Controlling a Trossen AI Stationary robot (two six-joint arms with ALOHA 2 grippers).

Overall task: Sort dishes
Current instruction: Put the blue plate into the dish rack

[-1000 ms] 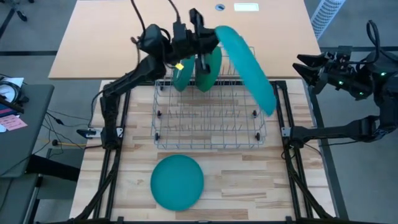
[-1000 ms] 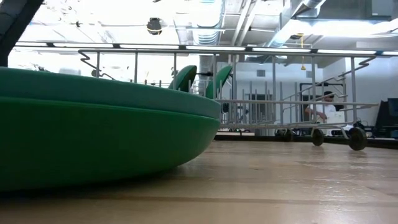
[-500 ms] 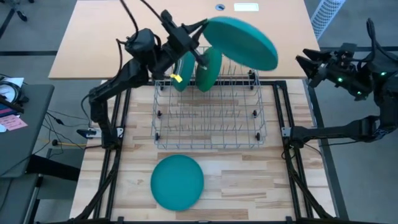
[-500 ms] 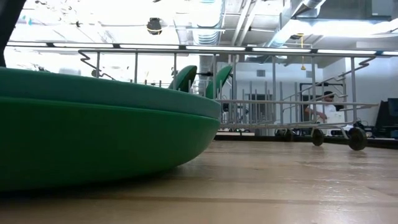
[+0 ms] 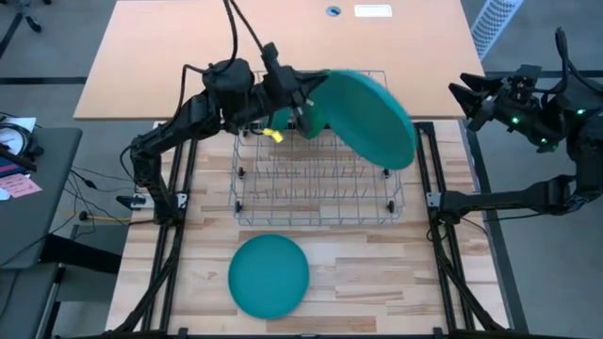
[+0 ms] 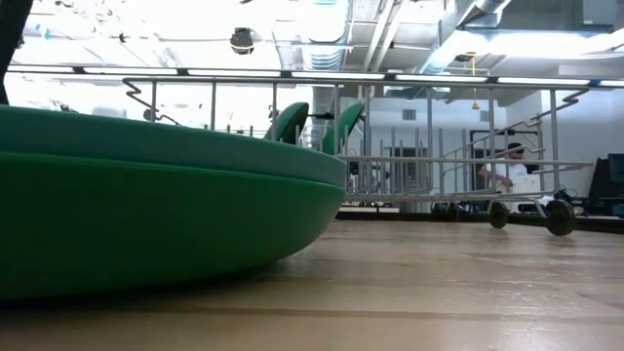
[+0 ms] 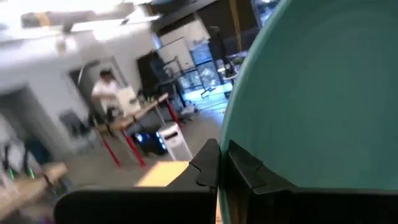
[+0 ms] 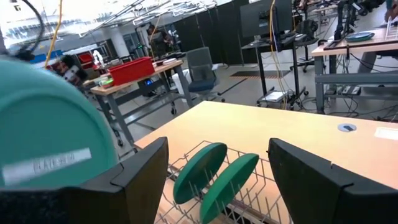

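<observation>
Rack (image 5: pixel 316 184) of wire sat mid-desk, two green plates (image 5: pixel 318 108) upright in its far end. Left end effector (image 5: pixel 303 94) clamped a teal plate (image 5: pixel 369 118) above it; right end effector (image 5: pixel 464 99) hovered wide apart beside the desk. Another teal plate (image 5: pixel 268 275) lay flat nearby.

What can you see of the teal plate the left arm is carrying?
The held plate is round, shallow and plain teal with a matte, plastic look. The left tool is shut on its rim, carrying it in the air, tilted, over the far right part of the wire rack. Nothing else appears to touch it. In the right wrist view a pale label shows on it. Two green plates stand upright in the rack just beside it, partly hidden behind it from above.
</observation>
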